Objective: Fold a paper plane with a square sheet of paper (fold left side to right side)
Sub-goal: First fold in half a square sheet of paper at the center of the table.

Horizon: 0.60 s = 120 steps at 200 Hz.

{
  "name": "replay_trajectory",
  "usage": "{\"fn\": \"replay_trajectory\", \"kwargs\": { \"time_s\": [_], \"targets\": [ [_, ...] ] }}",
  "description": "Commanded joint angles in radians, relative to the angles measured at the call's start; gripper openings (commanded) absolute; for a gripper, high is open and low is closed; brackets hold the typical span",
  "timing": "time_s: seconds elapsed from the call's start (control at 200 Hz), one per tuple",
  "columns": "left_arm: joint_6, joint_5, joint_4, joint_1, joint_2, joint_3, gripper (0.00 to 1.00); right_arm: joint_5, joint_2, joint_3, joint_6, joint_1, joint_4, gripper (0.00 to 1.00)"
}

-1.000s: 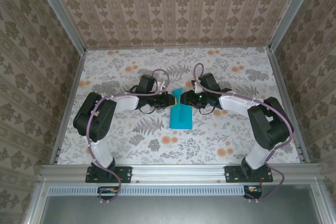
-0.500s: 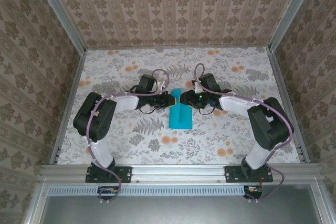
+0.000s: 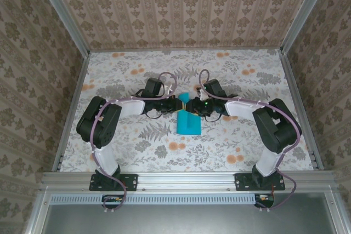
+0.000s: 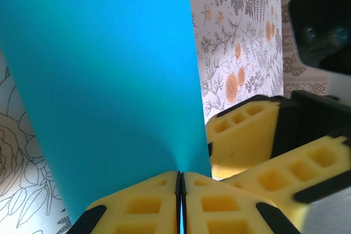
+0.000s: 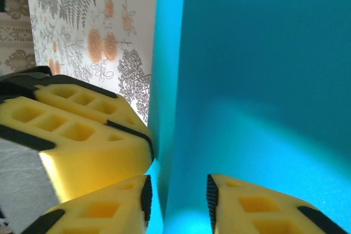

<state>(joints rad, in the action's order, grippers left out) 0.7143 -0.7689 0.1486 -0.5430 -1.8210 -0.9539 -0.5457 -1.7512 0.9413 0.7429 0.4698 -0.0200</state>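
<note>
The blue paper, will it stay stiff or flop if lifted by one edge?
Probably floppy: the blue paper bends smoothly where the left hand pinches it. Likely very light, since it looks thin. It probably creases easily; one fold already shows.

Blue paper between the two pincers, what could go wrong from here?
1. The left pincer is shut on the edge of the paper, while the right pincer straddles it open right alongside. Pulling in different directions could tear or crumple the thin sheet.
2. The two pincers sit very close together, so a small move could make them collide.
</note>
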Motion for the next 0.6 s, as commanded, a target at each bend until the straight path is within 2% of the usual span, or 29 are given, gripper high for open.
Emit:
{"fn": "replay_trajectory", "kwargs": {
  "time_s": [0.0, 0.095, 0.175, 0.47, 0.595],
  "targets": [
    [-0.02, 0.005, -0.026, -0.008, -0.007, -0.019, 0.11, -0.028, -0.014, 0.022, 0.019, 0.004, -0.014, 0.25],
    [-0.022, 0.007, -0.032, -0.008, -0.002, -0.019, 0.11, -0.018, -0.004, 0.026, 0.007, 0.004, 0.002, 0.1],
    [-0.031, 0.014, -0.049, -0.008, 0.01, -0.02, 0.16, 0.018, 0.009, 0.033, -0.025, 0.002, 0.046, 0.02],
    [-0.124, 0.118, -0.226, 0.0, 0.093, -0.022, 0.46, 0.173, 0.01, 0.073, -0.126, -0.008, 0.238, 0.04],
    [-0.139, 0.119, -0.256, -0.009, 0.064, -0.042, 0.52, 0.203, -0.002, 0.085, -0.133, -0.008, 0.277, 0.05]
  ]
}}
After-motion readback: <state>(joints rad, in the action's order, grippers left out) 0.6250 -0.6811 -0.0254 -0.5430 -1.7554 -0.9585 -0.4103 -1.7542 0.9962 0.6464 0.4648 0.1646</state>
